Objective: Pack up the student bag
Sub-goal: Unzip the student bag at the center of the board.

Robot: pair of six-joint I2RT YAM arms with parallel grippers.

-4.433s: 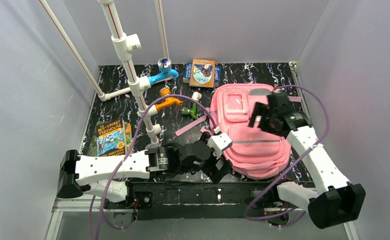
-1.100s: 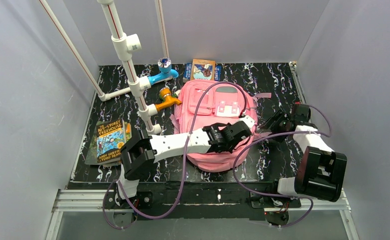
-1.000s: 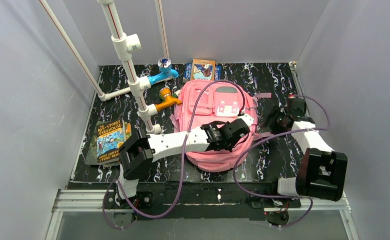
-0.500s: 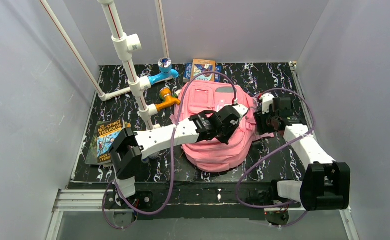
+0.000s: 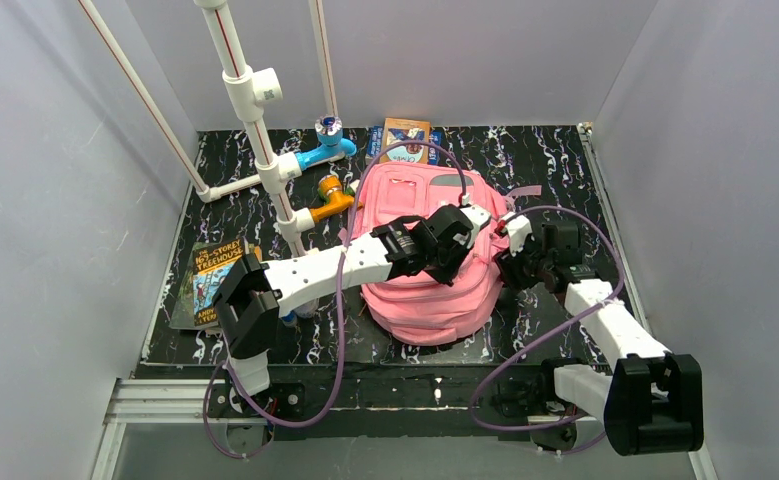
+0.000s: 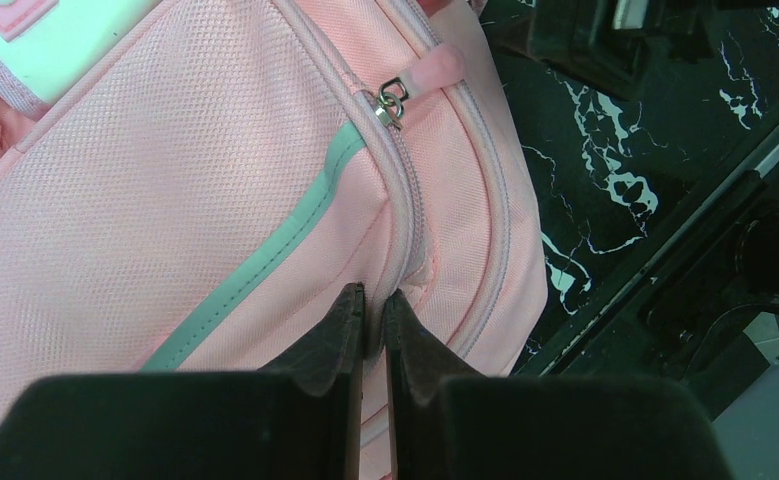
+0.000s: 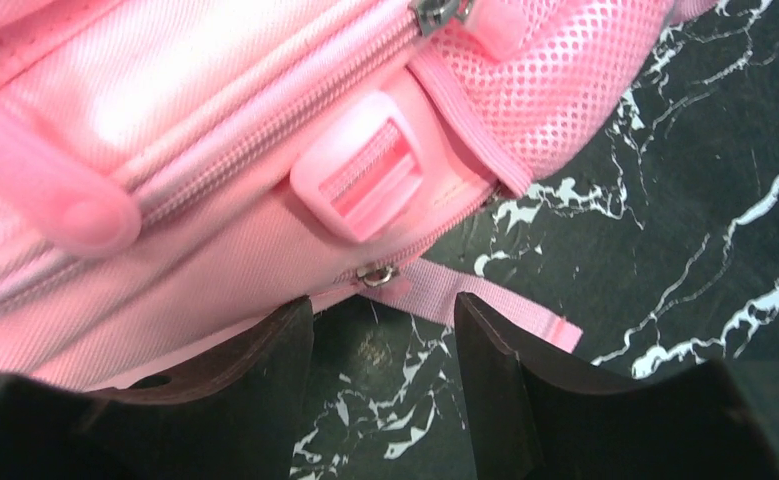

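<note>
The student bag (image 5: 427, 300), a large pink backpack with a grey stripe, lies front-up in the middle of the table. My left gripper (image 5: 457, 232) is over its right half. In the left wrist view it (image 6: 373, 296) is shut on a pinched fold of the bag's fabric (image 6: 165, 200) beside a zip, below a metal zip pull (image 6: 393, 98). My right gripper (image 5: 512, 262) sits low at the bag's right edge. In the right wrist view it (image 7: 383, 318) is open over the table, just short of a small zip pull (image 7: 376, 274) and a pink strap (image 7: 500, 308).
Small books (image 5: 405, 140) lie behind the bag, and a larger book (image 5: 217, 280) lies at the left. A blue tap (image 5: 320, 152) and an orange tap are fixed to the white pipe frame (image 5: 265, 150). A pink buckle (image 7: 365, 175) sits on the bag's side.
The left gripper has closed on the bag's fabric. The right gripper has come in from the right to the bag's edge, its jaws narrowing a little.
</note>
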